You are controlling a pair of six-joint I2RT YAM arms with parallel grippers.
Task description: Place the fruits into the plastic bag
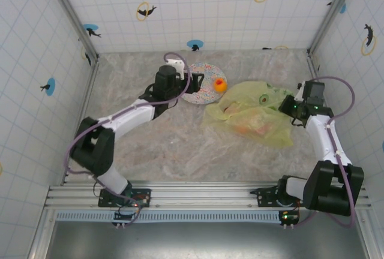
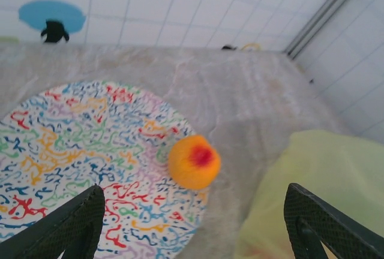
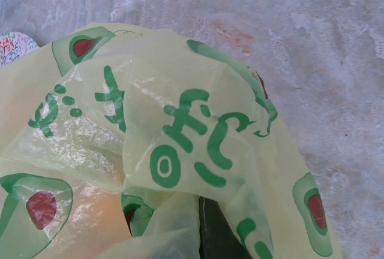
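Observation:
An orange fruit with a red spot (image 2: 193, 162) rests on the right rim of the patterned plate (image 2: 72, 145), seen from above as the orange fruit (image 1: 220, 85). My left gripper (image 2: 195, 214) hovers just short of it, jaws wide open and empty; from above the left gripper (image 1: 195, 81) is over the plate (image 1: 204, 94). The yellow-green plastic bag (image 1: 255, 115) lies right of the plate, with orange and peach fruits (image 1: 246, 128) showing through it. My right gripper (image 1: 293, 108) is at the bag's right edge, one dark finger (image 3: 217, 235) wrapped in bag film (image 3: 180, 109).
The marbled table (image 1: 156, 145) is fenced by tiled walls with metal corner posts (image 1: 90, 49). The bag's near edge (image 2: 330, 175) lies just right of the left gripper's right finger (image 2: 318, 223). Open tabletop stretches in front of the bag and plate.

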